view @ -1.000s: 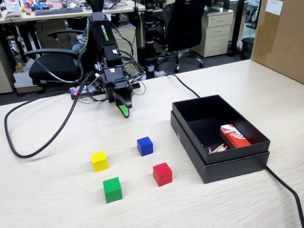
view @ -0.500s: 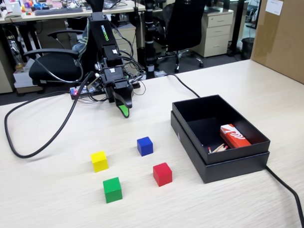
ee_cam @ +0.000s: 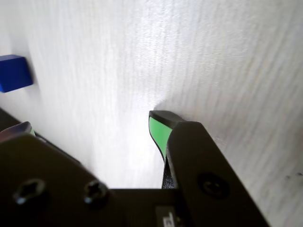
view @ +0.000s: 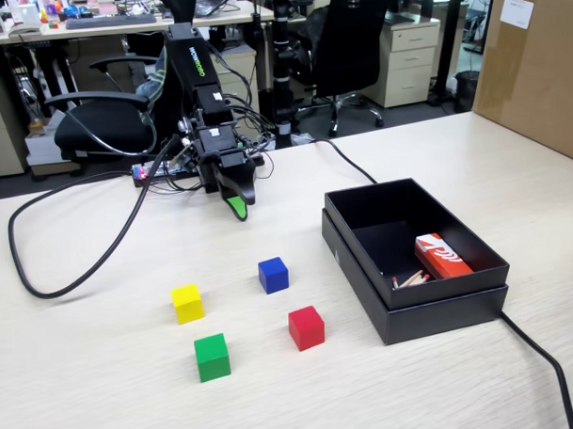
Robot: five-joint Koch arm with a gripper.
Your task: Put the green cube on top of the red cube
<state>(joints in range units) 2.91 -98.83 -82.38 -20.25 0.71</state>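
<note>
The green cube (view: 212,356) sits on the table near the front, left of centre. The red cube (view: 306,328) sits to its right, a cube-width or so away and apart from it. My gripper (view: 236,202) hangs low over the table at the back, far behind both cubes. In the wrist view my gripper (ee_cam: 92,125) is open, its green-lined jaws wide apart with only bare table between them. Neither task cube shows in the wrist view.
A blue cube (view: 274,274) and a yellow cube (view: 187,303) lie between the gripper and the task cubes; the blue cube also shows in the wrist view (ee_cam: 14,73). An open black box (view: 478,307) holding a red-and-white packet (view: 441,256) stands at the right. A black cable (view: 54,288) loops at the left.
</note>
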